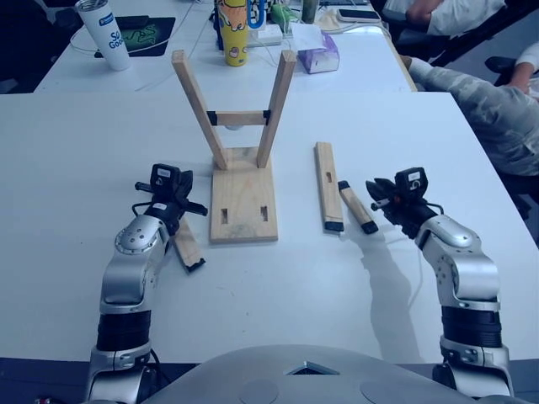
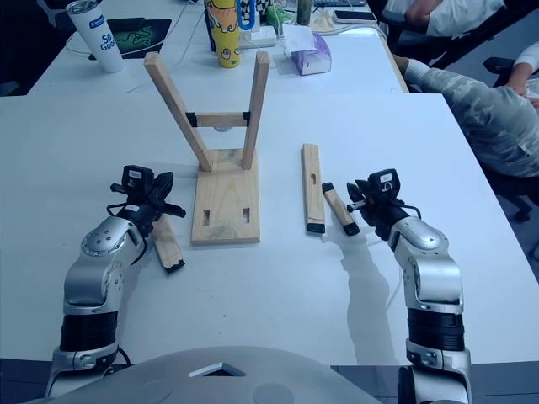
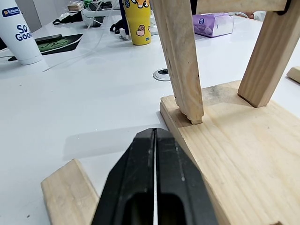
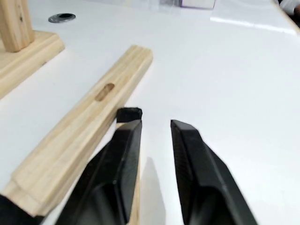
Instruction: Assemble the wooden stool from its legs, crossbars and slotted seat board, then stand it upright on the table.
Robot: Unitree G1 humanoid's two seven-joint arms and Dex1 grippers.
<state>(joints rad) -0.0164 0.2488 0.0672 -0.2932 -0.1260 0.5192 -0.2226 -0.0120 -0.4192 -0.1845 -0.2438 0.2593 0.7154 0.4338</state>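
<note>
Head view: the flat pale wooden slotted seat board (image 1: 243,206) is lying mid-frame on the white desk (image 1: 84,168), two legs plugged in. Left wrist: the left gripper (image 3: 153,136) is sitting pinched shut, empty. Right wrist: the right gripper (image 4: 156,125) fingers are hanging half-spread, empty, beside the short black-tipped wooden crossbar (image 4: 129,114). It's probably light and stiff, so I'd grab it mid-length.

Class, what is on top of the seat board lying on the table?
Two legs joined by a crossbar stand at the far end of the seat board. Its two near slots are empty. The leg ends inside the board are hidden.
</note>
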